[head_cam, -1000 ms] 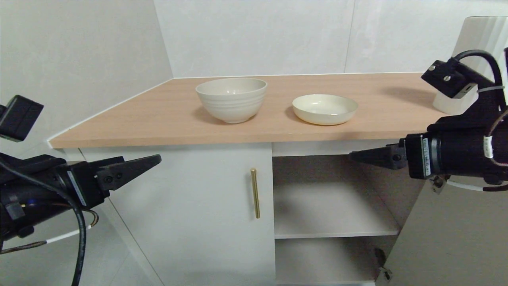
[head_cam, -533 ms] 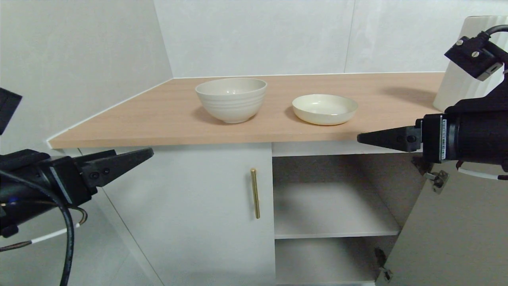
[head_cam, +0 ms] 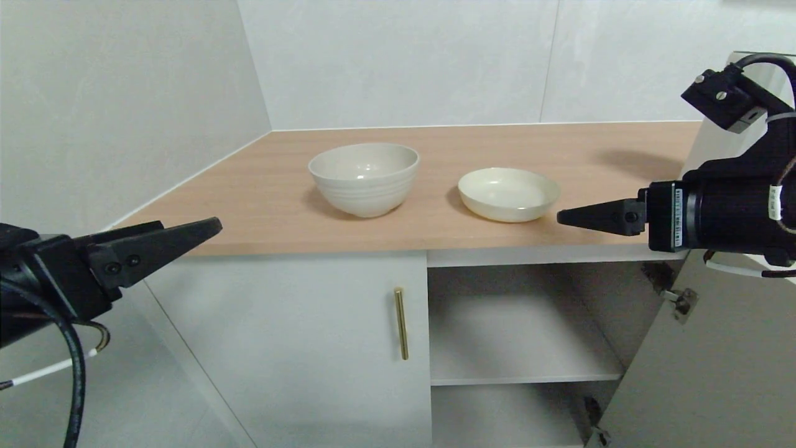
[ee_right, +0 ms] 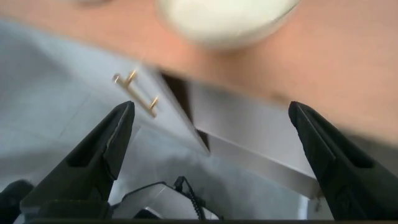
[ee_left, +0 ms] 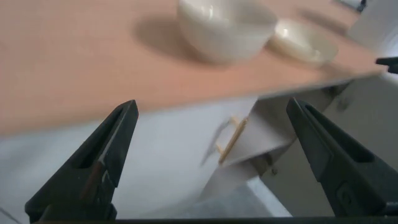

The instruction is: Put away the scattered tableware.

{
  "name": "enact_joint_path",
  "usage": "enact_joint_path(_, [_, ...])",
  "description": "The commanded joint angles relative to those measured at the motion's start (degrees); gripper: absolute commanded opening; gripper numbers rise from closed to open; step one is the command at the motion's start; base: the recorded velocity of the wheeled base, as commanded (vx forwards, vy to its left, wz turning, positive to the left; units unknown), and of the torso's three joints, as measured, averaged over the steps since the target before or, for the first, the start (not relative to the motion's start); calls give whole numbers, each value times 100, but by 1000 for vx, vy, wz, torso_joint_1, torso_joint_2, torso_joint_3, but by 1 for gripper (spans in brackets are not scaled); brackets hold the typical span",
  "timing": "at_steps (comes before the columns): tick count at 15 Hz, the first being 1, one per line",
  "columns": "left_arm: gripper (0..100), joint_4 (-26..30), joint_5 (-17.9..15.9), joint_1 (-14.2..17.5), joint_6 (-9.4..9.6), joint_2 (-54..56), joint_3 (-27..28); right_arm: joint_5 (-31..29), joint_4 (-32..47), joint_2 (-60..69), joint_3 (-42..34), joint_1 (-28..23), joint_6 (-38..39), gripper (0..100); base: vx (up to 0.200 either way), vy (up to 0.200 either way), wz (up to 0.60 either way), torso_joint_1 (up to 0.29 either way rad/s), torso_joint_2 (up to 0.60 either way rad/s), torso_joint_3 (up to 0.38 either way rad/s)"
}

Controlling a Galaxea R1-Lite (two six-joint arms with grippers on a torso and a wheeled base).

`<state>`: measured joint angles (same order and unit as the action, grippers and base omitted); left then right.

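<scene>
Both arms rose in the last second. The right gripper (head_cam: 569, 218) went from in front of the open cabinet compartment up to counter-edge level, just beside the shallow bowl (head_cam: 509, 193). The left gripper (head_cam: 208, 229) came up from below the counter (head_cam: 261, 205) edge to about its height. The head camera also shifted, so the bowls' drop in the picture is not a move of theirs.

My read: door-opening is done and the pick is next, likely the shallow bowl with the right arm.

Both bowls sit on the counter, apart from each other, upright, nothing inside either. The deep bowl (head_cam: 364, 177) is to the robot's left of the shallow one.

Jaws on both grippers are spread wide, holding nothing.

Below, the cabinet's right door (head_cam: 684, 373) hangs open, showing a shelf (head_cam: 516, 348) across the compartment. The left door, with its brass handle (head_cam: 401, 323), is closed.
</scene>
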<state>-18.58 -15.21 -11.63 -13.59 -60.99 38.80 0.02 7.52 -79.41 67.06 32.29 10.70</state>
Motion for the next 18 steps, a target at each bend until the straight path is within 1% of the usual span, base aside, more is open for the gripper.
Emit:
enact_joint_path(1, [100,-5,1,-6,-3,-45,5,6,4,-22,0,-4,2,100,0,0,0,159,-559,-305])
enact_joint_path(6, [100,-14,10,-6,-3,-546,119,6,4,-198,9,-83,2,100,0,0,0,176,-476,-283])
enact_joint_path(8, [100,-5,10,-32,-3,-967,444,6,-93,-374,9,-153,-7,100,0,0,0,193,-464,-283])
enact_joint_path(10, [100,74,27,-67,-3,-1451,892,-2,-286,-584,0,-179,-7,100,0,0,0,202,-474,-276])
enact_joint_path(11, [100,162,27,-147,-12,-1662,1130,-2,-348,-664,0,-276,-7,100,0,0,0,173,-393,-222])
enact_joint_path(12, [100,311,36,-155,-29,-1785,1296,-2,-418,-699,0,-294,-7,100,0,0,0,90,-222,-124])
enact_joint_path(13, [100,891,45,-164,-152,-1934,1771,-46,-524,-813,0,-311,2,100,0,0,0,56,-129,-71])
enact_joint_path(14, [100,1559,54,-164,-319,-1952,2211,-169,-568,-883,35,-311,2,100,0,0,0,41,-76,-41])
enact_joint_path(15, [100,2297,54,-173,-592,-1961,2641,-354,-559,-1015,141,-311,11,100,0,0,0,0,0,0])
enact_joint_path(16, [100,2974,36,-261,-882,-1917,2940,-670,-541,-1156,255,-311,20,100,0,0,0,0,0,0])
enact_joint_path(17, [100,3290,45,-305,-1049,-1925,3081,-960,-524,-1279,343,-311,28,100,0,0,0,0,0,0])
enact_joint_path(18, [100,3308,62,-358,-1119,-1978,3107,-1198,-524,-1375,404,-311,28,100,0,0,0,0,0,0])
